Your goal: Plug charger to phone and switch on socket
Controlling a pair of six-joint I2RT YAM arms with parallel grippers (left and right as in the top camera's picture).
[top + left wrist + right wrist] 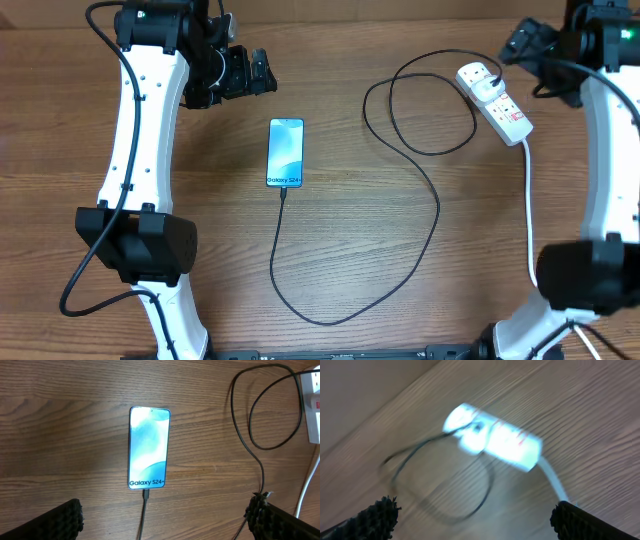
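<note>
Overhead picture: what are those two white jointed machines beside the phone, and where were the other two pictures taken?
They are two robot arms at a table. One camera looks down from above; the other two sit on the wrists, so the dark ridged shapes at their bottom corners are each tool's own fingers. The left tool and right tool are open and hold nothing. On the table lie a phone, a thin black charger cable reaching its lower edge, and a white socket strip.
</note>
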